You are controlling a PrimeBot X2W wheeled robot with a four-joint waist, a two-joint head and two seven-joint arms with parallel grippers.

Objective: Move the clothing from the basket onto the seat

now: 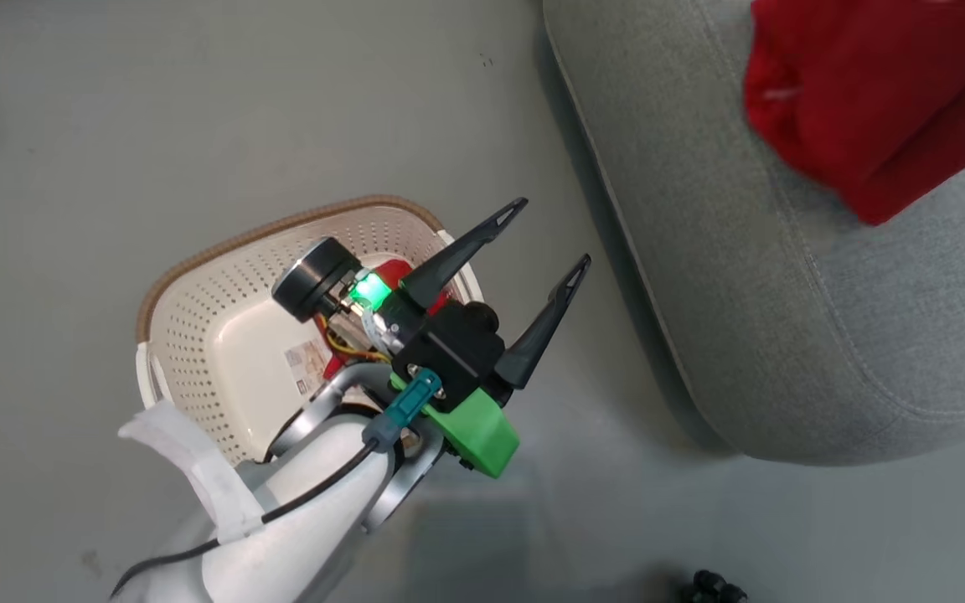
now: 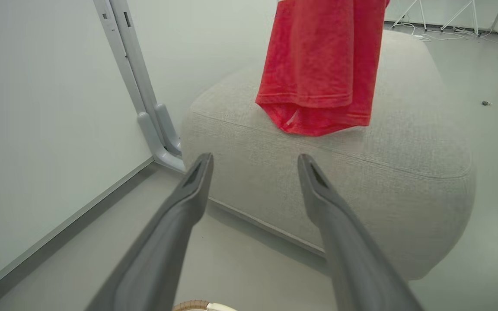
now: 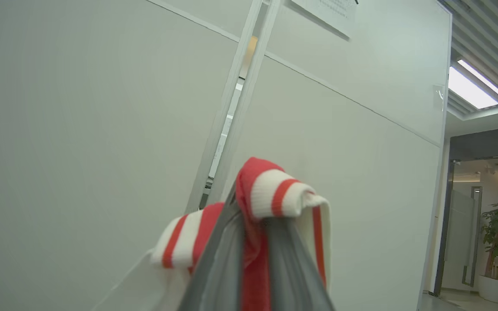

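The cream perforated basket (image 1: 214,310) stands on the floor at lower left, its brown rim (image 2: 190,306) just showing in the left wrist view. My left gripper (image 1: 552,232) hovers over its right end, open and holding nothing (image 2: 255,157), fingers pointing at the grey seat (image 1: 784,293) (image 2: 383,172). A scrap of red clothing (image 1: 392,270) shows in the basket under my left wrist. Another red garment (image 1: 859,92) (image 2: 318,69) hangs over the seat's top, its lower hem resting on the cushion. My right gripper (image 3: 253,211) is shut on that garment's red-and-white striped trim (image 3: 275,190).
A white wall panel with a grey metal post (image 2: 145,95) stands close to the seat's left side. Grey floor separates basket and seat. Small dark objects lie on the floor (image 1: 713,588). Tripod legs and cables (image 2: 439,19) are beyond the seat.
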